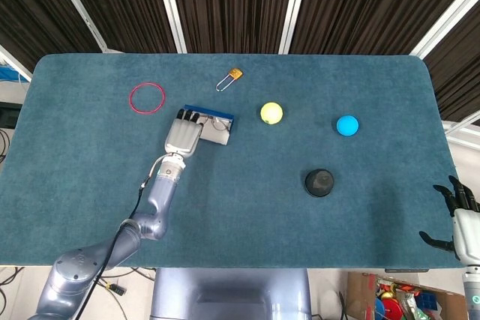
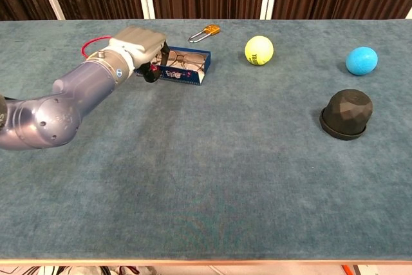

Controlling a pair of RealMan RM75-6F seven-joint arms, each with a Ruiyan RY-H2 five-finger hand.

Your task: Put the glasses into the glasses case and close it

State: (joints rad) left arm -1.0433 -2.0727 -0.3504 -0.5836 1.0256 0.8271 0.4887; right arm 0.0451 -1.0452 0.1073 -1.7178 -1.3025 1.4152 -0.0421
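Note:
The blue glasses case (image 1: 217, 127) lies open at the table's back left, and the glasses (image 2: 185, 60) rest inside it. My left hand (image 1: 182, 136) reaches over the case's left end, its fingers (image 1: 188, 116) lying on the rim. In the chest view the left hand (image 2: 137, 47) has its dark thumb at the case's (image 2: 190, 74) front left corner, so it grips that end. The case's front wall looks tipped toward me. My right hand (image 1: 459, 213) hangs off the table's near right corner, fingers spread and holding nothing.
A red ring (image 1: 146, 98) lies left of the case and a padlock (image 1: 230, 78) behind it. A yellow tennis ball (image 1: 271, 113) and a blue ball (image 1: 346, 125) sit to the right. A black dome (image 1: 319, 182) stands nearer the front.

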